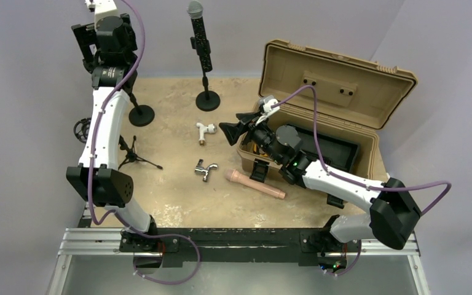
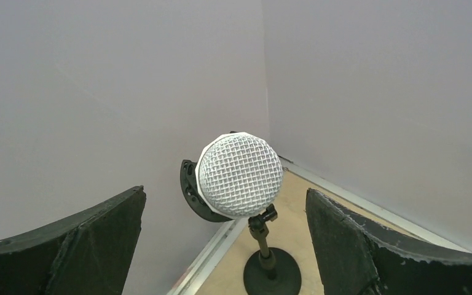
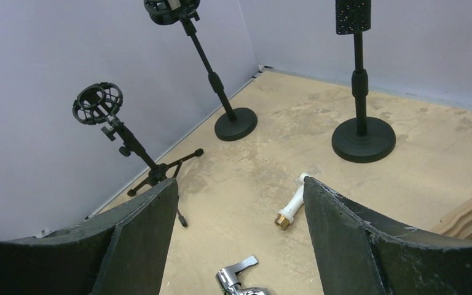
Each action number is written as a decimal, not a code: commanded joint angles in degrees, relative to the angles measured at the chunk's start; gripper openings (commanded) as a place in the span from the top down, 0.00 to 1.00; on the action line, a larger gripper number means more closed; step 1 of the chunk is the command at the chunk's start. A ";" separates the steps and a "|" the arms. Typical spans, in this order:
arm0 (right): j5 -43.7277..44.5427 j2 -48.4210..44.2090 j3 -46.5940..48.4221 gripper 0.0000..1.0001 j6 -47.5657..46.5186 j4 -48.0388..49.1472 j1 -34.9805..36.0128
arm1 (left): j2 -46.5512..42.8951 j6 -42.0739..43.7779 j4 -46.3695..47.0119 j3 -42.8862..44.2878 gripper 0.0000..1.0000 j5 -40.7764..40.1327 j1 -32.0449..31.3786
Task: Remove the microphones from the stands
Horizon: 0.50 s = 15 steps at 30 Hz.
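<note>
The microphone, white with a silver mesh head, sits in a black ring mount on its stand at the back left of the table. In the left wrist view the mesh head appears between my left gripper's wide-open fingers, still some way beyond them, with the stand's round base below. The left arm is raised high at the back left. My right gripper hovers open and empty over the table before the toolbox. Its wrist view shows a black microphone's body on another stand, far off.
An open tan toolbox stands on the right. A pink cylinder, a chrome faucet and a white fitting lie mid-table. A second round-base stand stands at the back and a small tripod stand at the left.
</note>
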 commanded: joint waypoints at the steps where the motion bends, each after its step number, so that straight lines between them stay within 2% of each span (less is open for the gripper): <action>1: 0.53 -0.36 -0.05 0.27 0.53 3.37 -0.48 | 0.66 5.69 7.57 4.91 0.01 -3.65 1.33; 15: -0.17 1.46 0.22 0.27 0.79 3.49 -2.04 | 7.28 3.34 5.95 6.52 0.12 -3.10 2.32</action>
